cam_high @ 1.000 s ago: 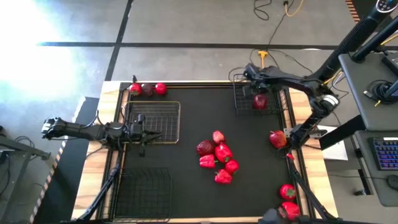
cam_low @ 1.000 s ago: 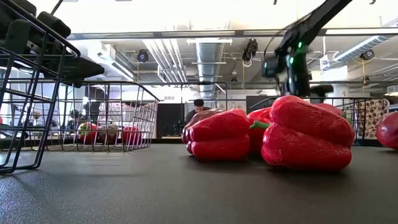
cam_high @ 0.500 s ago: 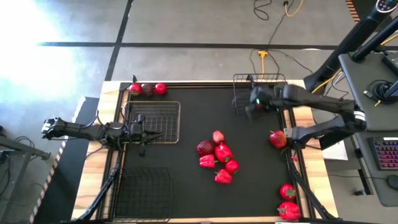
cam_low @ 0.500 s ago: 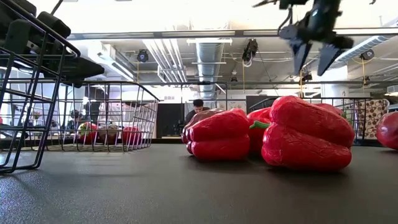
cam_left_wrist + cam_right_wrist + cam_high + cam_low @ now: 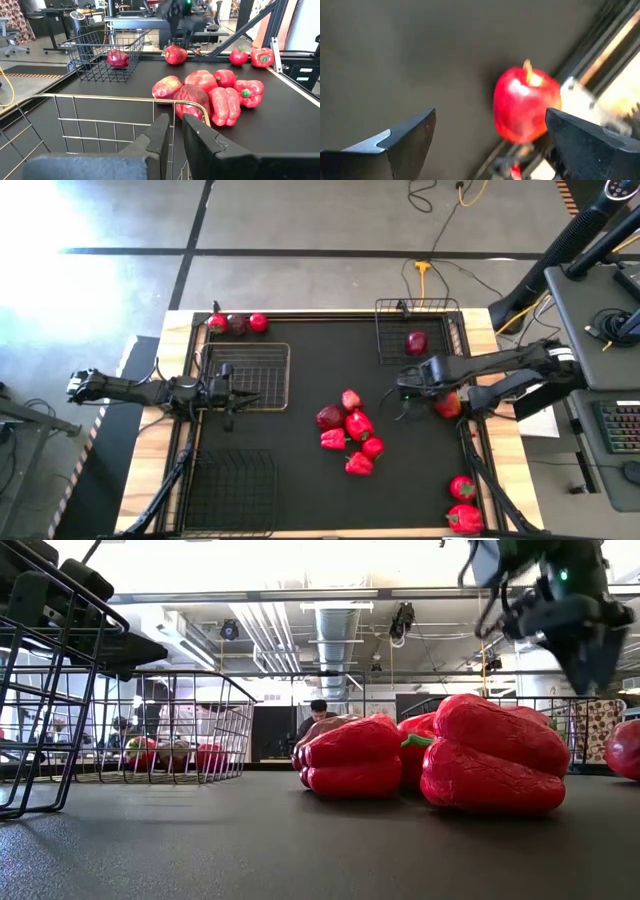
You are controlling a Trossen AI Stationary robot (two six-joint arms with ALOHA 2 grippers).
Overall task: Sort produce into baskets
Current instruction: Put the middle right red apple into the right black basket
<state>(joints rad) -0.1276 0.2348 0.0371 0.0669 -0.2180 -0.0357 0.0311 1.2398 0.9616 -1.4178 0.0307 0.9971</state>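
Strong glare washed out the floor at the upper left of the high view; the black mat (image 5: 320, 425) stayed evenly lit with faint shadows. Low view was backlit by bright ceiling lights, so the near basket (image 5: 60, 660) read as a dark silhouette, and the right gripper (image 5: 585, 630) was motion-blurred. Right wrist view was smeared throughout, the apple (image 5: 526, 106) soft. Left wrist view was sharp and bright.
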